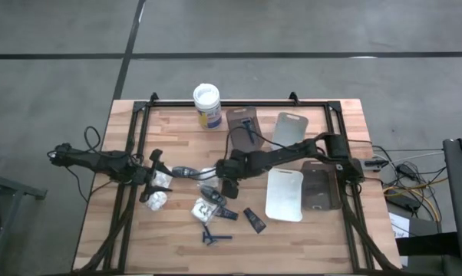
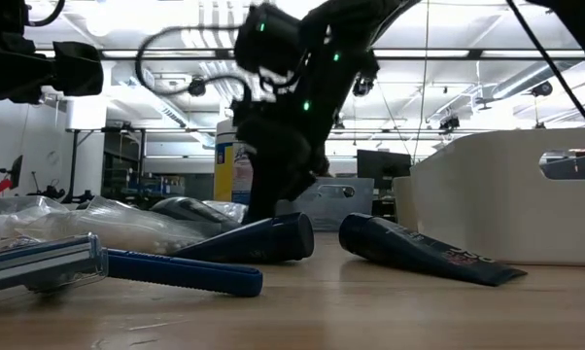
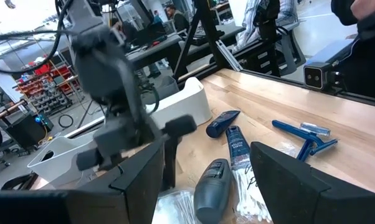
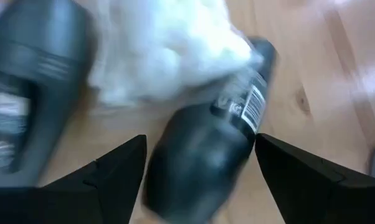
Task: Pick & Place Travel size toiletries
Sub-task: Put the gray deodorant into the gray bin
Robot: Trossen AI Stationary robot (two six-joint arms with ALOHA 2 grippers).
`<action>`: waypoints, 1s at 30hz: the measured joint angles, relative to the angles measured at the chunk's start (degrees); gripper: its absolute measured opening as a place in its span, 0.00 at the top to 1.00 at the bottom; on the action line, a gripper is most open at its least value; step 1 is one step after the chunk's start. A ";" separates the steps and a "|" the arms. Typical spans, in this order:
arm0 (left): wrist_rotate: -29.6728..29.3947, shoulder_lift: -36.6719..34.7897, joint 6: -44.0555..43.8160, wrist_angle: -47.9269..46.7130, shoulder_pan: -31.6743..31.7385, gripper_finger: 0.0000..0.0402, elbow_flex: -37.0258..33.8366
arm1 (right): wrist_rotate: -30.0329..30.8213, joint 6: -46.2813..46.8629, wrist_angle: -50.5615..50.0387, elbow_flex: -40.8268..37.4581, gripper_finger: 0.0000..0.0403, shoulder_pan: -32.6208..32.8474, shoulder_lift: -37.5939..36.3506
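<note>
The toiletries lie in a loose heap on the wood table. It holds white lumpy packets [image 1: 157, 201], dark grey oval bottles [image 1: 186, 170], small black tubes [image 1: 254, 221] and a blue razor [image 1: 214, 236]. My right gripper [image 1: 225, 184] hangs open over the heap. In the right wrist view its fingers stand on either side of one lying grey bottle [image 4: 203, 162], with a packet [image 4: 169, 56] beyond. My left gripper [image 1: 156, 175] is open at the heap's left side, facing another grey bottle [image 3: 211, 186]. Whether either gripper touches anything cannot be told.
A white-lidded tub [image 1: 207, 106] stands at the far edge. Grey trays [image 1: 242, 123] lie far of centre. A white tray [image 1: 285, 193] and a dark tray [image 1: 320, 188] lie right of the heap. A black frame [image 1: 131, 138] runs along the table's sides.
</note>
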 joint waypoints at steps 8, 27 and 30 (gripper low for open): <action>0.00 0.02 0.00 -0.02 -0.02 0.39 0.00 | -0.02 -0.48 -1.61 -0.42 0.33 -0.61 0.56; 0.00 0.00 0.00 -0.04 0.00 0.39 0.00 | -0.27 -9.60 -8.45 -1.22 0.52 -0.41 0.07; 0.00 0.01 0.00 -0.04 0.00 0.39 0.00 | -1.38 -10.44 -10.73 -1.36 0.51 -0.41 -0.77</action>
